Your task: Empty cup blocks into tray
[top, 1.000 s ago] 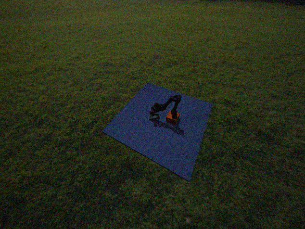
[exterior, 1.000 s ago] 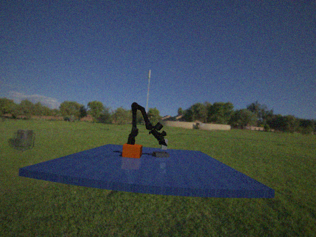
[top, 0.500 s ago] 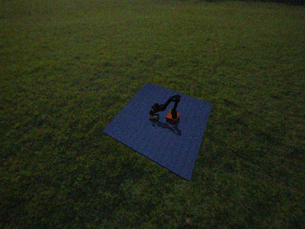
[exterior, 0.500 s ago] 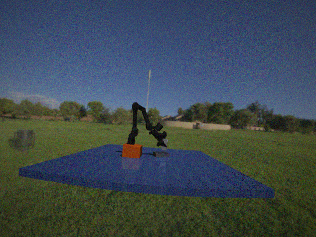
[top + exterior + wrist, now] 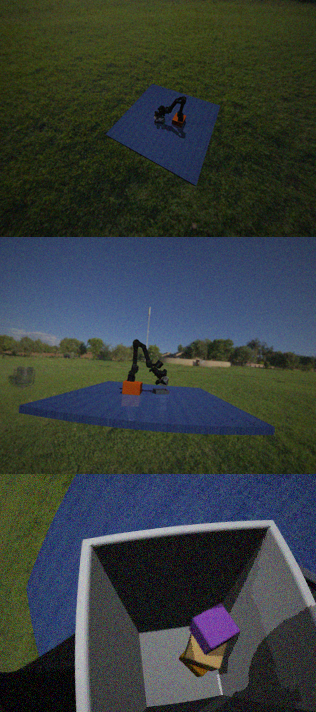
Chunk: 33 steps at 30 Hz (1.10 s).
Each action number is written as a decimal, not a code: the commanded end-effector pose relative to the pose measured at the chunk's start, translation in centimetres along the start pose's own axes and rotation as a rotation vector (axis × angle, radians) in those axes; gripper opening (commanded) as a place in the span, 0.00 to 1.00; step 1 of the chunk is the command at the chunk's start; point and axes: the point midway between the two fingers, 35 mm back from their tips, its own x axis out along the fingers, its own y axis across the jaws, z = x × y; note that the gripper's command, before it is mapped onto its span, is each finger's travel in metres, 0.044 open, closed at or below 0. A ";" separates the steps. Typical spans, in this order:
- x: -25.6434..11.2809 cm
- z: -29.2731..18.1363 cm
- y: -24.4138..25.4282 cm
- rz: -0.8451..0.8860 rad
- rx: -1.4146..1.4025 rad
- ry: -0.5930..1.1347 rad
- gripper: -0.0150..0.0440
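Observation:
The grey cup [image 5: 165,380] [image 5: 176,530] is held tilted in the air, above the tray in the exterior view. In the wrist view a purple block [image 5: 218,627], a tan block [image 5: 206,655] and an orange block [image 5: 196,668] lie together inside it, near the bottom and one wall. The shallow grey tray [image 5: 160,391] sits on the blue surface below. My gripper [image 5: 162,381] is shut on the cup. In the top view the cup and tray are small, dark and hard to tell apart under the gripper. The tray's inside is hidden.
The arm's orange base block [image 5: 179,117] [image 5: 132,388] stands beside the tray on the blue table [image 5: 153,142] [image 5: 178,410]. Grass surrounds the table. A dark shadow covers part of the cup's inside in the wrist view.

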 end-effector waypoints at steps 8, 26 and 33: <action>0.3 0.0 0.0 0.003 0.233 -0.007 0.25; 0.7 -0.1 -0.2 0.005 0.627 -0.006 0.25; 0.9 -0.2 -0.3 0.005 0.780 -0.006 0.25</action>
